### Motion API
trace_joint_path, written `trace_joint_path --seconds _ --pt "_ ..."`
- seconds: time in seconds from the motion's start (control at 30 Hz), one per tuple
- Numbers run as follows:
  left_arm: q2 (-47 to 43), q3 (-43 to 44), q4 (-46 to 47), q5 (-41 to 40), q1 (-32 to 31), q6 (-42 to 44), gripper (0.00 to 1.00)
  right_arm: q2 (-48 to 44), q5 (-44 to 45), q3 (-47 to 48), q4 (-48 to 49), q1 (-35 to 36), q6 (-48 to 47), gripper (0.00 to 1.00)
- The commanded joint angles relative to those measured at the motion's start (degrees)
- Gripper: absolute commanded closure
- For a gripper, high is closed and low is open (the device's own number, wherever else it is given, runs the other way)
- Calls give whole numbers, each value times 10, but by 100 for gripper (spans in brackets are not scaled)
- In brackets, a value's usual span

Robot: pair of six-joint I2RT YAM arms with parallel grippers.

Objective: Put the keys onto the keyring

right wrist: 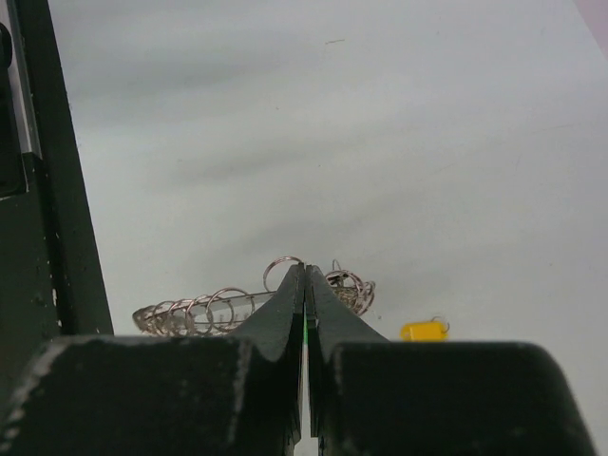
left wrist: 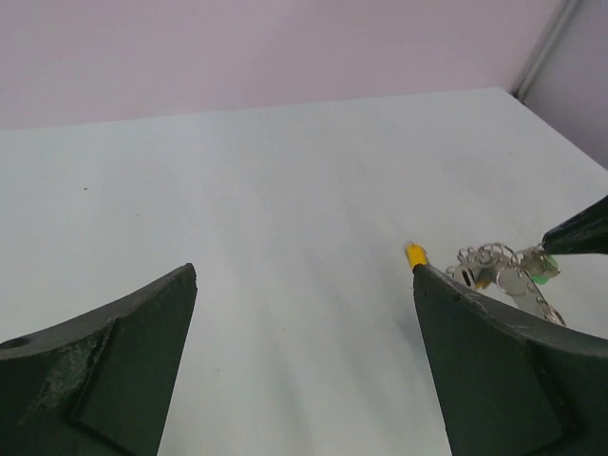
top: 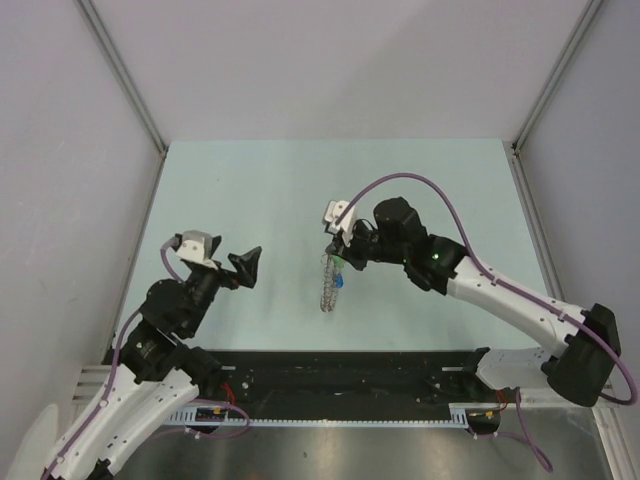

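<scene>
Finding one: my right gripper point(top: 336, 258) was clenched, fingertips pressed together over the far end of the keyring point(top: 327, 287). The ring trailed from the tips toward 6 o'clock in the air, with the keys point(top: 340, 280) just beside it at 3 o'clock. I judged this a pinch to anchor the work so the other arm could thread.

Finding two: my left gripper point(top: 247, 267) was fully released and held nothing. It stood apart at 9 o'clock of the ring, facing it, probably clear for an approach.

Finding three, by view. The overhead view gave the layout but blurred the keys to small specks. The right wrist view showed a green sliver in the seam of my shut fingers, so I was likely gripping a green key. Coil loops lay at 8 o'clock of the tips and a yellow key head point(right wrist: 423, 330) lay free at 4 o'clock. The left wrist view also showed the green key head point(left wrist: 540, 276) right under the right fingertip. Whether any key was threaded, I could not tell.
</scene>
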Motion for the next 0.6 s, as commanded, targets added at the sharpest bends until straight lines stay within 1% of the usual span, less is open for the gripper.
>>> trace_joint_path --seconds 0.0,0.07,0.1,0.13,0.17,0.2,0.23,0.3,0.43,0.57 --pt "-23 -7 0 -22 46 -40 0 57 -1 69 31 7 11 100" --pt "-33 -12 3 6 78 -46 0 98 -3 89 27 9 6 100" --pt "-35 -12 8 18 89 -50 0 113 -4 117 25 11 1 100" --pt "-41 -14 9 30 113 -56 0 125 -6 127 24 14 -7 100" --pt "-44 -15 12 52 125 -60 1 138 -8 140 34 15 -12 100" --pt "-47 -17 16 60 136 -63 0 161 -11 159 42 15 -16 100" --pt "-50 -19 19 68 162 -69 0 173 -17 171 50 15 -20 100" --pt "-62 -24 28 80 180 -76 0 204 -21 194 67 14 -31 100" --pt "-71 -22 19 68 187 -66 0 235 -15 241 82 14 -27 100" --pt "-79 -23 17 68 187 -64 0 247 -13 233 67 14 -9 100"
